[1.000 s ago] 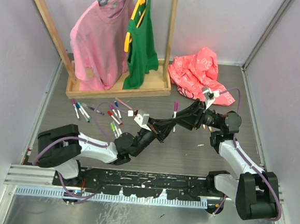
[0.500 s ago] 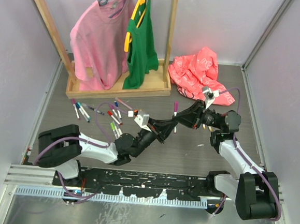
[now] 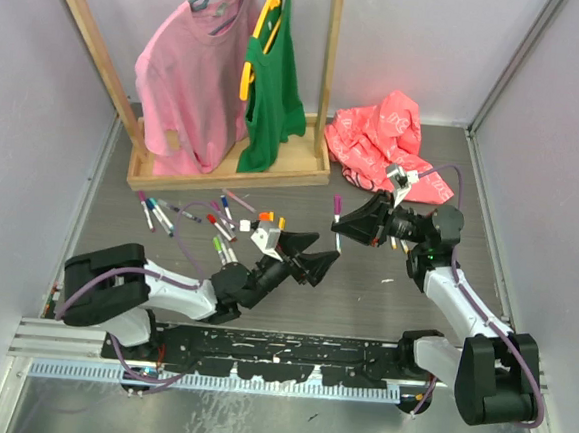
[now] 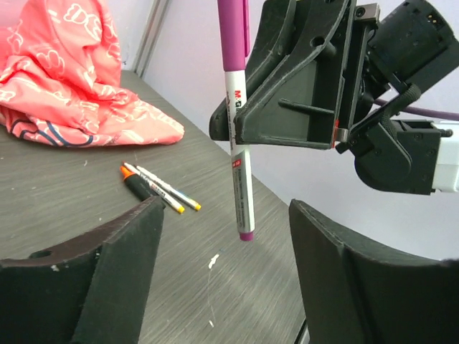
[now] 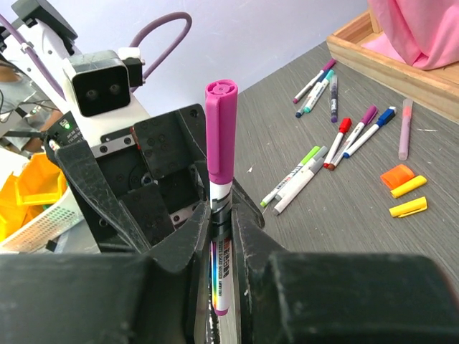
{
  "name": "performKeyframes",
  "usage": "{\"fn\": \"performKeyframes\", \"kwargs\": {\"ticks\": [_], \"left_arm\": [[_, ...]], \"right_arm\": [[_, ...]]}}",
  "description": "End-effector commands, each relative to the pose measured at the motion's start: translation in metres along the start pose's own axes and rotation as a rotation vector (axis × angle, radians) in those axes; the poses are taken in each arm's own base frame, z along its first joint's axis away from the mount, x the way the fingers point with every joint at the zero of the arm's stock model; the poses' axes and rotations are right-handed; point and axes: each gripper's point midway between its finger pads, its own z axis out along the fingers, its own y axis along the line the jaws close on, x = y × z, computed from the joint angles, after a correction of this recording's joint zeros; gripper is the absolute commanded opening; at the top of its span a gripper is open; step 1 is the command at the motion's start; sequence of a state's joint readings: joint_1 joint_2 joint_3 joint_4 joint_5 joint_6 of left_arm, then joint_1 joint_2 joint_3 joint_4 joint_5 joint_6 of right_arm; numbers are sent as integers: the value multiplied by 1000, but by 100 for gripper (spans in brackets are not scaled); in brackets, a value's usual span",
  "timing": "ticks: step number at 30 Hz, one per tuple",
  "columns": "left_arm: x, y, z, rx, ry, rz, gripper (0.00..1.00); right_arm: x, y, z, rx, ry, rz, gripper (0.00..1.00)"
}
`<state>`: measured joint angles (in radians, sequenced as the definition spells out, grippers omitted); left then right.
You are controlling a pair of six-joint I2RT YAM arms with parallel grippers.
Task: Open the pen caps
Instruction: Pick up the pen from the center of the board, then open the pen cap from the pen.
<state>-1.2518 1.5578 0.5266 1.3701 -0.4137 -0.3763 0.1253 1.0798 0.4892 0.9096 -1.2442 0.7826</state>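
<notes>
Right pincer (image 5: 221, 221) clamped on one pen (image 3: 338, 227), mid-barrel, held off the desk (image 3: 363, 303) around its middle, slightly toward the right edge. Pen near upright. Purple cap (image 5: 221, 129) on, pointing up; purple tail end down.

Left pincer (image 3: 324, 247) apart, nothing in it. Its fingers (image 4: 107, 265) sit near the pen's lower end, not touching it. In the left wrist view the pen hangs past the gap between them.

Loose pens (image 3: 214, 221) lie scattered toward the far-left part of the desk, just in front of the wooden rack (image 3: 228, 172), most with caps on. Loose orange cap (image 5: 396, 175) and two yellow caps (image 5: 409, 197) lie just right of that group.

A few more pens (image 4: 161, 190), one of them stubby, black and orange-capped, lie near the right edge, close to the red bag (image 3: 386, 134) at the far right corner.

Pink shirt (image 3: 185, 78) and green top (image 3: 272, 85) hang on the rack.
</notes>
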Motion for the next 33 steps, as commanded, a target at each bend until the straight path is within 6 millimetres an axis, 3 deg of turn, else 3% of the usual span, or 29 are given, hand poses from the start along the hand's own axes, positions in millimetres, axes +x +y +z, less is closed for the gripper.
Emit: {"fn": "performKeyframes", "kwargs": {"ticks": [1,8,11,17,26,32,33], "left_arm": [[-41,-8,-13,37,-94,-5,75],[-68,4,-22,82,82,-77,83],[-85,4,-26,67,107,-81,99],[-119,-7,-19,157,159,-237,98],[-106,-13,7,208,217,-319,100],[-106,-19,24,252,197,-372,86],[-94,-13,29,240,215,-385,82]], "right_arm": [[-11,6,3,-18,25,-74,1],[1,1,0,-49,159,-89,1],[6,4,-1,-82,189,-95,1],[11,8,0,-121,212,-81,1],[14,10,0,-135,220,-87,1],[16,11,2,-144,228,-82,1],[17,11,2,-146,230,-80,1]]}}
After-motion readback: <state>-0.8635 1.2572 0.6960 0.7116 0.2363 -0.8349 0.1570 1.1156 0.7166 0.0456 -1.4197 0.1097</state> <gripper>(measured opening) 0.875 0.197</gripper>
